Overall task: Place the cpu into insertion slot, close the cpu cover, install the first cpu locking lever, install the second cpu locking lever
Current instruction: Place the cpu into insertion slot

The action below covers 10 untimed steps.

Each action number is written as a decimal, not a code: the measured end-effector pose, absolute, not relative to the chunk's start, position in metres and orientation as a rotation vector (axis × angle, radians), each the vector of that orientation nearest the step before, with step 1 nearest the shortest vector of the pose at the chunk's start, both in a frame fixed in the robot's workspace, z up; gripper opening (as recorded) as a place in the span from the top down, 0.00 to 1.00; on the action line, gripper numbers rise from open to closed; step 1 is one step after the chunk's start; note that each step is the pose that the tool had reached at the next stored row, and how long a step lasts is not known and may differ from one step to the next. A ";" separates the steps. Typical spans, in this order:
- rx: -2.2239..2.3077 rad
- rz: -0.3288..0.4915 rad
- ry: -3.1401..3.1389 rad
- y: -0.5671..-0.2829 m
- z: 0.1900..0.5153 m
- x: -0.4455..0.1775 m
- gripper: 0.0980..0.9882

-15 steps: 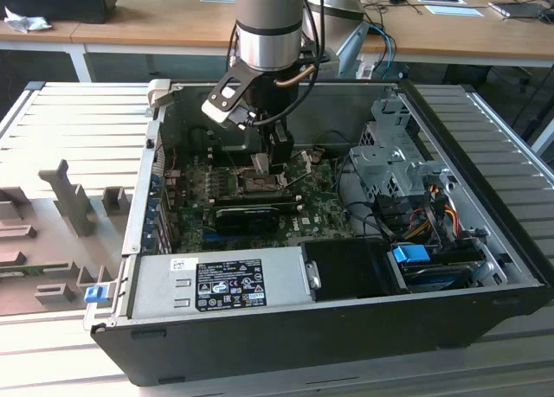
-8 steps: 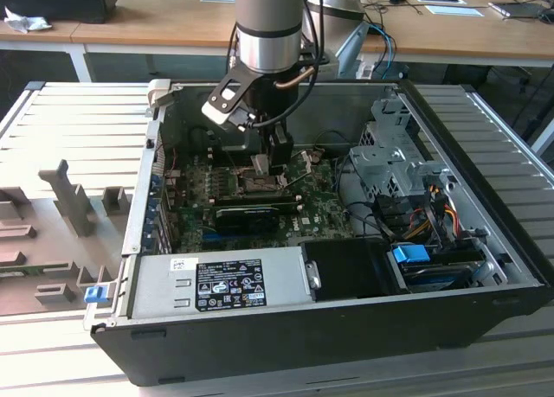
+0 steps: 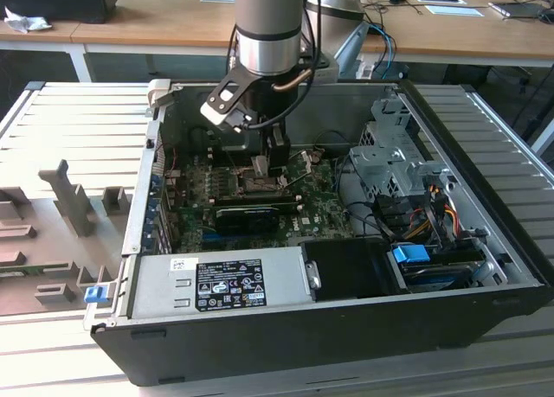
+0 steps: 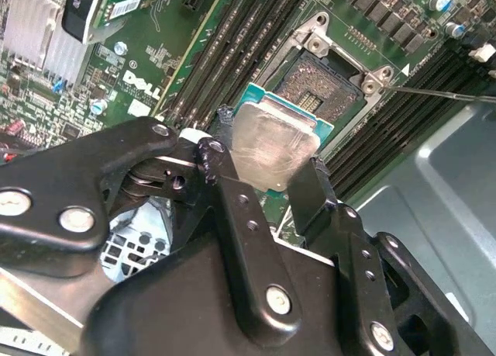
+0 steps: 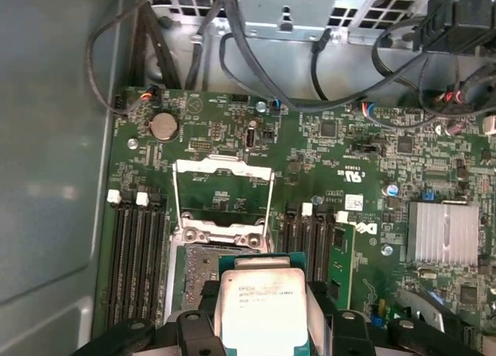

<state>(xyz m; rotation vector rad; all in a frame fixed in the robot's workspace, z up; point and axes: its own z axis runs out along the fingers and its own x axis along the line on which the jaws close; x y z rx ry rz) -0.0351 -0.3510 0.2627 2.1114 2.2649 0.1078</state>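
Observation:
My gripper (image 4: 267, 160) is shut on the cpu (image 4: 273, 145), a flat square chip with a silvery face, held by two opposite edges between black fingers (image 4: 308, 187). The cpu (image 5: 260, 303) hangs just above and partly over the insertion slot (image 5: 203, 264), a dark square socket with a silvery rim (image 4: 332, 78) on the green board. The cpu cover (image 5: 223, 167), a thin silvery frame, stands flipped open on the far side of the socket. In the exterior view the gripper (image 3: 275, 162) reaches down inside the open computer case over the socket (image 3: 260, 187).
Black memory slots (image 5: 139, 255) flank the socket on both sides. A long black expansion card (image 3: 251, 215), a finned heatsink (image 5: 443, 232), the power supply (image 3: 216, 280), a drive cage (image 3: 389, 155) and loose cables (image 5: 256, 61) crowd the case.

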 end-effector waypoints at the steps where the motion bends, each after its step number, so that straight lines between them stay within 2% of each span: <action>1: 2.121 0.107 2.255 -0.351 0.262 -0.035 0.52; 10: 2.205 0.104 2.170 -0.347 0.257 -0.035 0.52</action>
